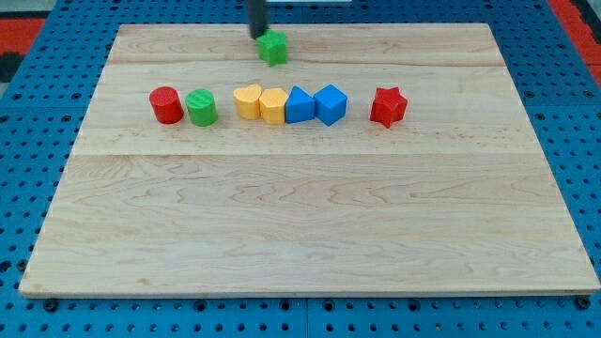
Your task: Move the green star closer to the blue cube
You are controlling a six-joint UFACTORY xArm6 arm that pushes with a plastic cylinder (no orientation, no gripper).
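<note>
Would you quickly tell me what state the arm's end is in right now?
No gripper: the arm ends in a rod. My tip sits at the upper-left edge of the green star, holding nothing; whether they touch cannot be told.

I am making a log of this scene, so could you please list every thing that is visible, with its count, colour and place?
green star: one, green, near the view's top edge of the board, above the row
red cylinder: one, red, the view's left end of the row
green cylinder: one, green, just right of the red cylinder
yellow heart-like block: one, yellow, touching the next yellow block
yellow block: one, yellow, shape unclear, middle of the row
blue block: one, blue, shape unclear, beside the blue cube
blue cube: one, blue, right of it
red star: one, red, the view's right end
wooden board: one, light wood
blue pegboard: around the board
my tip: one, dark rod, at the green star's upper left side
</note>
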